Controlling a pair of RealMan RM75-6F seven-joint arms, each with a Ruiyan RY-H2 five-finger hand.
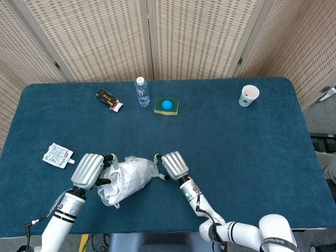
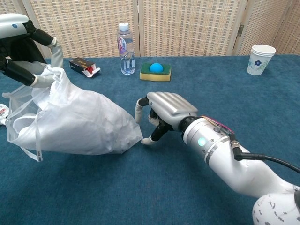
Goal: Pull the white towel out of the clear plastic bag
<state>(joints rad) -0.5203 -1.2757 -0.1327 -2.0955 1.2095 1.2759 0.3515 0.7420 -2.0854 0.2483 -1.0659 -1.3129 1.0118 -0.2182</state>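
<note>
The clear plastic bag (image 1: 128, 178) (image 2: 79, 124) lies on the blue table near its front edge, with the white towel bunched inside it. My left hand (image 1: 90, 170) (image 2: 21, 51) grips the bag's open end at the left and holds it raised. My right hand (image 1: 170, 165) (image 2: 161, 112) is at the bag's closed right end, fingers apart and curled down, its fingertips (image 2: 139, 108) touching or almost touching the plastic. It holds nothing.
A water bottle (image 1: 142, 92), a green sponge with a blue ball (image 1: 167, 105) and a dark snack pack (image 1: 108, 98) stand at the back. A paper cup (image 1: 249, 95) is at the back right. A white packet (image 1: 57, 155) lies at the left.
</note>
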